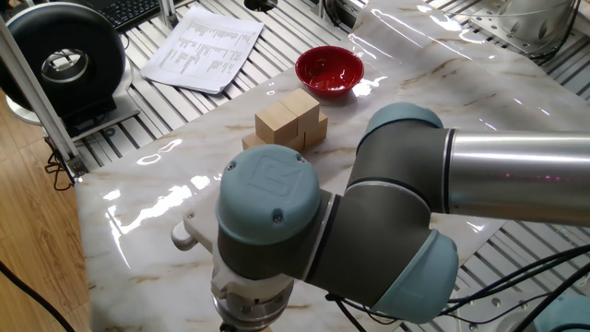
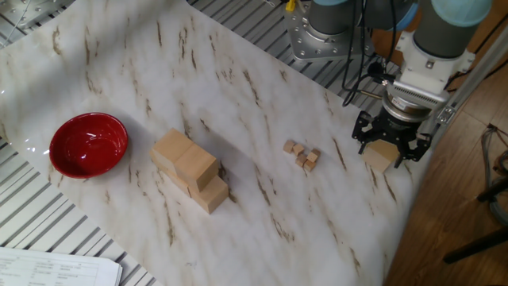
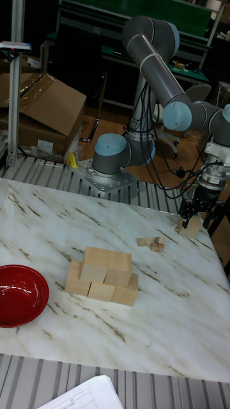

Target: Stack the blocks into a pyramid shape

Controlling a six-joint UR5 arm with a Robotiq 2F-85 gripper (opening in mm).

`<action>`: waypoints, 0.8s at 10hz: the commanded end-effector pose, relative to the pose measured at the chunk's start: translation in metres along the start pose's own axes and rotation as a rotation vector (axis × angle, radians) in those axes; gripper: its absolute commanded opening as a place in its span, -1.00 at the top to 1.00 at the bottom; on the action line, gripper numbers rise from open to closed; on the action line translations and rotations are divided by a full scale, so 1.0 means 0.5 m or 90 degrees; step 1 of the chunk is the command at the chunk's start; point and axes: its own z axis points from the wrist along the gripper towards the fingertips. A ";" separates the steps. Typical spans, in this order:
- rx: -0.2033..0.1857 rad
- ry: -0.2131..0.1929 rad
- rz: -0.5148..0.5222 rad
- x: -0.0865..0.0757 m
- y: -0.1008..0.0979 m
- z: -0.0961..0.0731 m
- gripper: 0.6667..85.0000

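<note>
The white marble-patterned table [image 2: 238, 71] carries a stepped stack of large tan wooden cubes [image 2: 189, 170]. Left of the stack sits a glossy red bowl [image 2: 88, 144]; right, tiny wooden cubes [image 2: 302, 153]; farther right, the black two-finger gripper [image 2: 389, 148] is open around one large tan cube [image 2: 380, 156].

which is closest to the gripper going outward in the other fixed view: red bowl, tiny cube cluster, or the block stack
From the gripper, which is around a large block at the table's right edge:
1. Tiny cube cluster, just left of it.
2. Block stack, mid-table.
3. Red bowl, far left.
</note>
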 end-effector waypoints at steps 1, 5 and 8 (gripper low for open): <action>-0.004 0.003 0.003 0.006 -0.002 0.008 -0.64; -0.006 -0.002 -0.003 0.007 -0.003 0.023 -0.63; -0.010 -0.002 -0.006 0.008 0.001 0.031 -0.62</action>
